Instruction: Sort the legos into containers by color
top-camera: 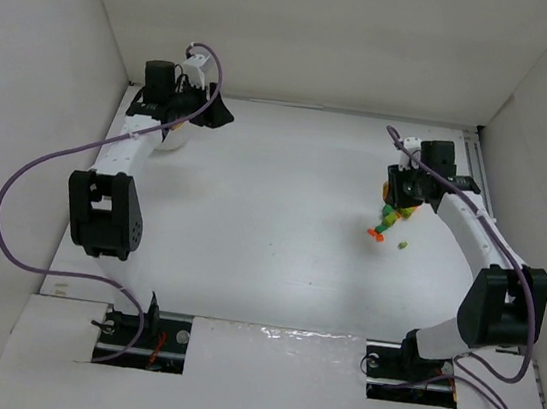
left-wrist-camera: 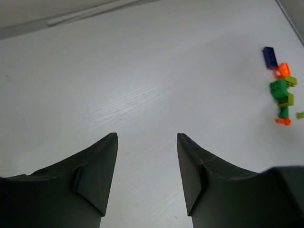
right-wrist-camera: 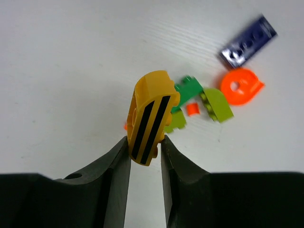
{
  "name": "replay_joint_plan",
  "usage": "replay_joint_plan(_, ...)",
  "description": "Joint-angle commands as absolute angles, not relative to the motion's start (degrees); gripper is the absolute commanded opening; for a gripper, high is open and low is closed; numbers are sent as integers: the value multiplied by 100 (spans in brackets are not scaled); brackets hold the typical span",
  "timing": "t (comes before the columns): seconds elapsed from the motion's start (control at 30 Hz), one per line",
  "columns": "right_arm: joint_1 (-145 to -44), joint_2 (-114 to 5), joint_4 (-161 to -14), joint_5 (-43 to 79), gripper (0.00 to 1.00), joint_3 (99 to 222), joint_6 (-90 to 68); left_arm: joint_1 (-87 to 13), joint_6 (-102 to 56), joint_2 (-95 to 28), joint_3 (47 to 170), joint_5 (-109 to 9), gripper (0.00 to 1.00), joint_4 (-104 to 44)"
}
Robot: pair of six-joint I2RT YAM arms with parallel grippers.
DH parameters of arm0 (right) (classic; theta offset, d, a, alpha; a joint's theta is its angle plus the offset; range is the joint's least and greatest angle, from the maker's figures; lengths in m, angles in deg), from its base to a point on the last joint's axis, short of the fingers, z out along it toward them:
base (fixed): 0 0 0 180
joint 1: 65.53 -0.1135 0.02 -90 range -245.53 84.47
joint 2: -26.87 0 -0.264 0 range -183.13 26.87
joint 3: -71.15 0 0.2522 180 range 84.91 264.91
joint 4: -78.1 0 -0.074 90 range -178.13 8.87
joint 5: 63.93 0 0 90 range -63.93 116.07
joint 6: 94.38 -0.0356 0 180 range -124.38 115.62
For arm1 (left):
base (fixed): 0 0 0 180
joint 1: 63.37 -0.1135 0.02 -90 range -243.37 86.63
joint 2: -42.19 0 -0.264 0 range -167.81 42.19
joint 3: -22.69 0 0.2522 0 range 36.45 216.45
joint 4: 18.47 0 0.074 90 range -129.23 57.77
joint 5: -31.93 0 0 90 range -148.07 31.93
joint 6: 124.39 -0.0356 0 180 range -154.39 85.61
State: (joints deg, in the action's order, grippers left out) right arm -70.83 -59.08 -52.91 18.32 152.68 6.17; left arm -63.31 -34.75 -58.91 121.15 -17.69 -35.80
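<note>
My right gripper (right-wrist-camera: 145, 142) is shut on a yellow lego with two black stripes (right-wrist-camera: 151, 114) and holds it above the lego pile (top-camera: 389, 220) at the right of the table. Below it lie a dark blue brick (right-wrist-camera: 248, 41), an orange round piece (right-wrist-camera: 240, 85), a green brick (right-wrist-camera: 192, 90) and a lime brick (right-wrist-camera: 216, 104). My left gripper (left-wrist-camera: 147, 137) is open and empty over bare table at the back left (top-camera: 223, 114). The pile shows far off in the left wrist view (left-wrist-camera: 280, 90). The white bowl (top-camera: 171, 141) is mostly hidden under the left arm.
White walls enclose the table on the left, back and right. A small lime piece (top-camera: 402, 245) and an orange piece (top-camera: 374, 234) lie just in front of the pile. Purple cables loop beside both arms.
</note>
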Motion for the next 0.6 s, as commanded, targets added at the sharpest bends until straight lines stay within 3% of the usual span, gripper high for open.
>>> replay_joint_plan(0.0, -7422, -5698, -6202, 877, 3, 15320, 977, -6205, -3376, -6090, 12810, -868, 50, -4249)
replay_joint_plan(0.13, -7870, -6004, -6835, 604, 3, 15688, 1082, -5950, -3526, -6485, 13373, -438, 51, -4901)
replay_joint_plan(0.33, -8441, -6339, -7696, 603, 3, 15944, 1135, -5827, -2701, -6600, 13427, 231, 63, -4409)
replay_joint_plan(0.57, -8802, -6717, -8083, 753, 2, 16426, 1320, -5415, -2595, -6767, 13725, 311, 68, -4339)
